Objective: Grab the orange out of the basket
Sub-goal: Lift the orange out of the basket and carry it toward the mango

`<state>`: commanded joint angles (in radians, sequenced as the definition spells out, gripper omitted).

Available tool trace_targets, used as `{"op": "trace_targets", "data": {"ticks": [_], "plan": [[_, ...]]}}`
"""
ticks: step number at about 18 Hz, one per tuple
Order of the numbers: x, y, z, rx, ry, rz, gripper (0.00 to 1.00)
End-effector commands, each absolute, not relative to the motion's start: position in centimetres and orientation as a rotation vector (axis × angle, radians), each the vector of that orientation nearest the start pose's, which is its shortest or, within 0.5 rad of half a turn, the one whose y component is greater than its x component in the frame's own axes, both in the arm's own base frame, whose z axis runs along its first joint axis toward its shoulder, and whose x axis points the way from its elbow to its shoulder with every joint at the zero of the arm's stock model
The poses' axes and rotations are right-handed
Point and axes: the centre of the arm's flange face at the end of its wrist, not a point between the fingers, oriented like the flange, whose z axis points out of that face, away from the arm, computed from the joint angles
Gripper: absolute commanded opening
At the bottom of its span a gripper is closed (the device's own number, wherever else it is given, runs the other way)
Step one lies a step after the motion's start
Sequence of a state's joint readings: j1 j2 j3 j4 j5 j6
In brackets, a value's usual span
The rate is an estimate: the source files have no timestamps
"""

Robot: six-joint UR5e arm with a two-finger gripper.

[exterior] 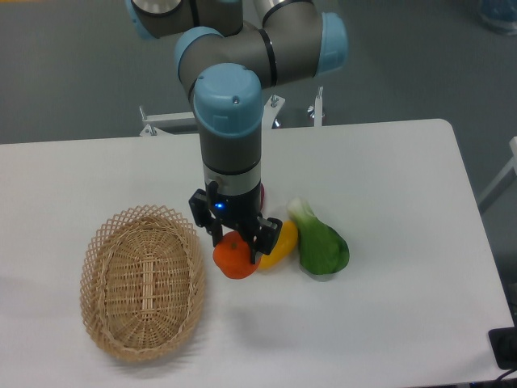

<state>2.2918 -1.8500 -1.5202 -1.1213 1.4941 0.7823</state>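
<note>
Gripping the orange point(234, 257) right of the basket point(142, 291), the fingers point(257, 245) hold only its upper half. A slip could drop it against the yellow fruit point(279, 242) just beside it.

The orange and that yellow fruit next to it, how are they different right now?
The orange is round and deep orange; the yellow fruit is longer, oblong and yellow-orange. The orange sits between the fingers of the gripper, while the yellow fruit lies free on the table, against the green vegetable. The arm partly hides the yellow fruit; the orange shows almost whole. Both are outside the basket.
</note>
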Motion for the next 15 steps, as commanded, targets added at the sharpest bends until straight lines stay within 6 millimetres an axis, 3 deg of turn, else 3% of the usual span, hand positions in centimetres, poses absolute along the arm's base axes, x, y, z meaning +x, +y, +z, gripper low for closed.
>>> {"op": "trace_targets", "data": {"ticks": [15], "plan": [[-30.65,55.37,41.19,-2.917,0.089,0.150,0.55]]}}
